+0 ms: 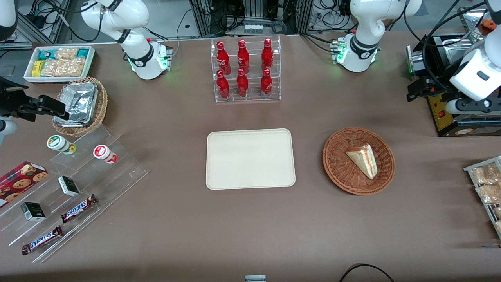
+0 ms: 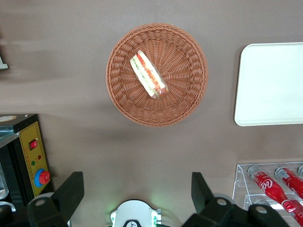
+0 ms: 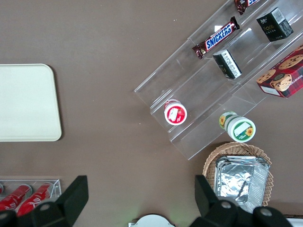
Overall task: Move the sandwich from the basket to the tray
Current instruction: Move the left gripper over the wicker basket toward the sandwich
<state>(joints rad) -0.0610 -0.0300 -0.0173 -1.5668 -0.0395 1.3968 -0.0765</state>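
No transfer is begun: the sandwich (image 2: 148, 74) is found lying in the basket (image 2: 189, 101), well below the raised, empty, spread-fingered gripper (image 2: 135, 196), and the tray (image 2: 270, 85) is left bare.

Bottle rack (image 1: 247, 70): clear acrylic, six red cola bottles upright in two tiers
Stepped display (image 1: 74, 196): clear acrylic, toward the parked arm's end of the desk (image 1: 176, 219); holds two Snickers bars (image 1: 78, 208), two small dark boxes, two round cups (lids up)
Cookie box (image 1: 21, 178): red, beside the display
Foil-lined basket (image 1: 80, 105): light wicker
White tub (image 1: 59, 62): snack packets inside
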